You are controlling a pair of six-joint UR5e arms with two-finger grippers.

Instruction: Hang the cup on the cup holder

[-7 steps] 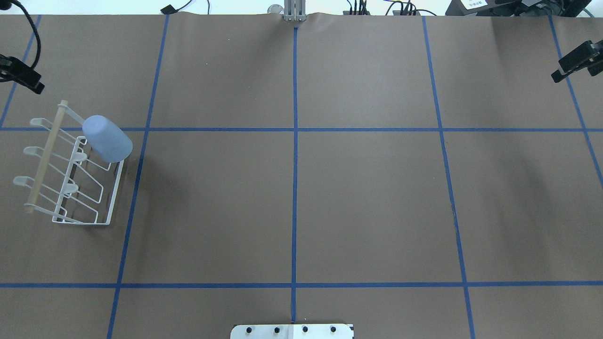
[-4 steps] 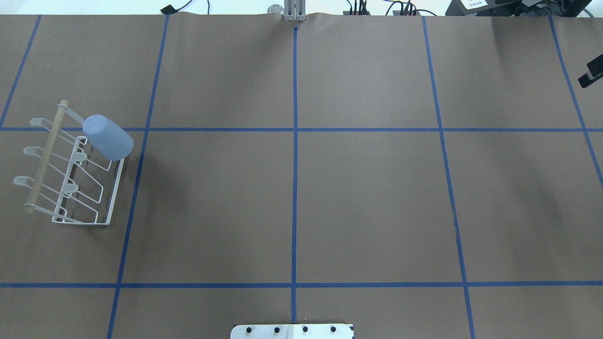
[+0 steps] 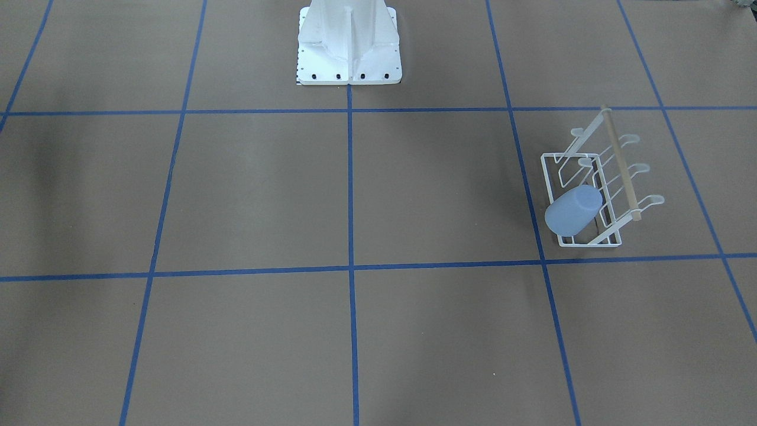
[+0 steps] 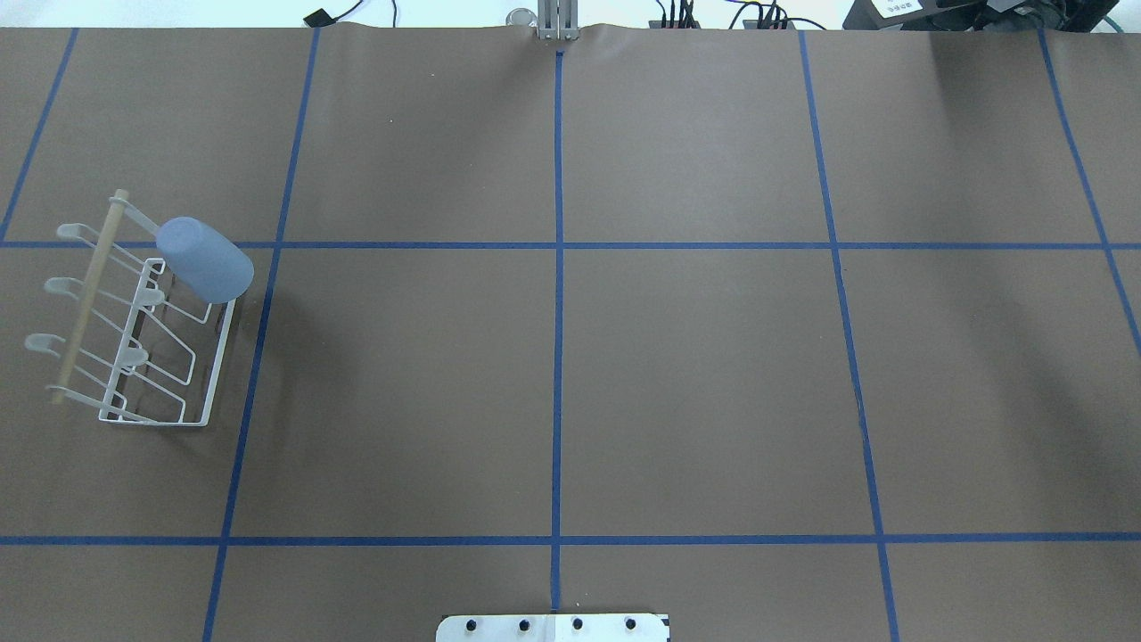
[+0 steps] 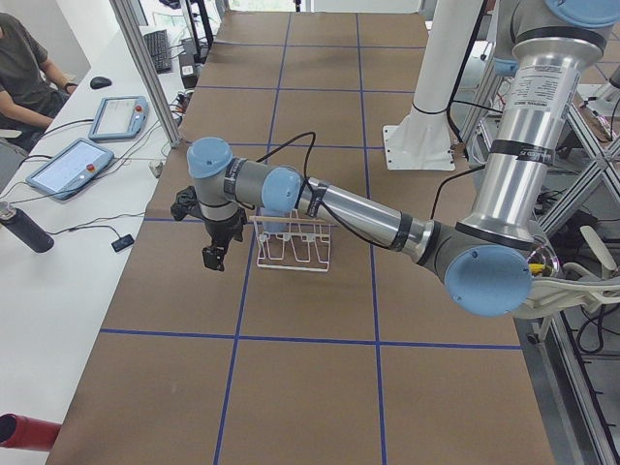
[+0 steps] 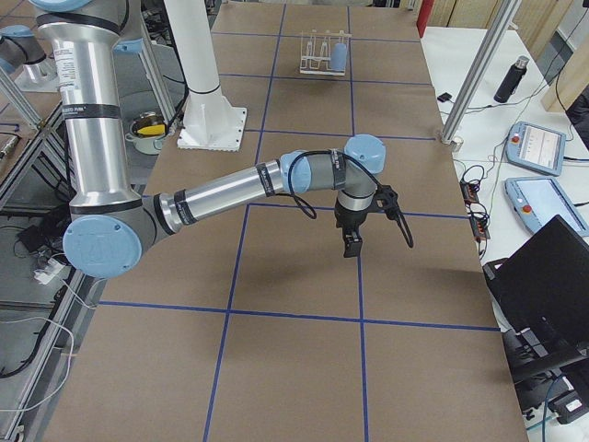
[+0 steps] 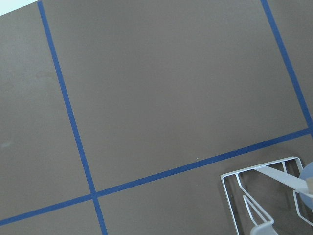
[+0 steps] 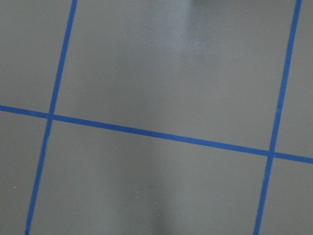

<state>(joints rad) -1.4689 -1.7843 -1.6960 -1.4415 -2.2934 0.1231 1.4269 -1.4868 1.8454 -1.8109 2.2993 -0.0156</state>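
Observation:
The pale blue cup (image 4: 205, 260) hangs tilted, bottom up, over a prong at the far end of the white wire cup holder (image 4: 221, 361), on the table's left side. From across the table, the cup (image 3: 572, 210) sits over the cup holder's (image 3: 549, 189) near end. The left wrist view catches a corner of the cup holder (image 7: 230, 196). My left gripper (image 5: 215, 254) hovers beside the rack, apart from it. My right gripper (image 6: 351, 244) hangs over bare table, far from the cup (image 6: 339, 55). Whether either gripper is open or shut, I cannot tell.
The white pedestal (image 3: 349, 47) with black bolts stands at the robot's side of the table, mid-width. Blue tape lines grid the brown surface. A side table holds tablets (image 5: 70, 167) and a bottle (image 5: 24, 230), with a seated person (image 5: 24, 58) beyond.
Both grippers have slid out of the overhead view, the left off the left edge, the right off the right edge. The cup and rack have not moved.

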